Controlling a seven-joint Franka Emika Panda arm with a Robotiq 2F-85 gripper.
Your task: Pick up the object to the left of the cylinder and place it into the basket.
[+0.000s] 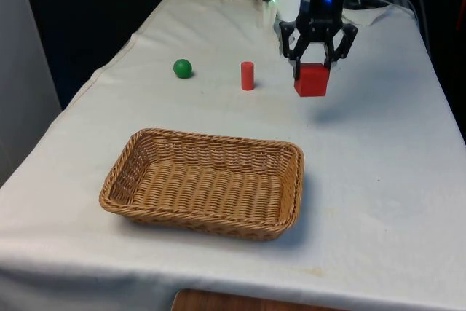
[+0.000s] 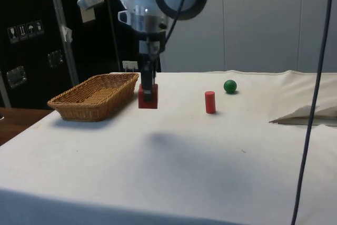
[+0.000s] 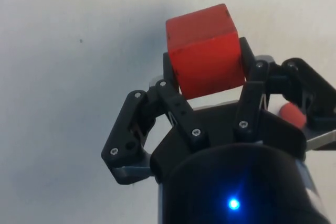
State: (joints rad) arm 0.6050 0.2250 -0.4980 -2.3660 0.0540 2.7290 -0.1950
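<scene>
Red block (image 1: pixel 312 80) clamped between the gripper's (image 1: pixel 313 71) fingers, lifted well off the cloth, on the cylinder's (image 1: pixel 247 76) far side from the green ball (image 1: pixel 183 68). Looks light, stiff, flat-faced: squeeze opposite faces. Basket (image 1: pixel 131 152) well apart, nearer the camera than the cylinder.

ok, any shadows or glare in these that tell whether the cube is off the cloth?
Side view: a soft shadow lies on the cloth nearer the camera than the red cube, apart from it. Front view: a faint shadow sits to the front view's right of the cube, held by the gripper. Wrist view: even light, no glare on the cube's faces.
</scene>
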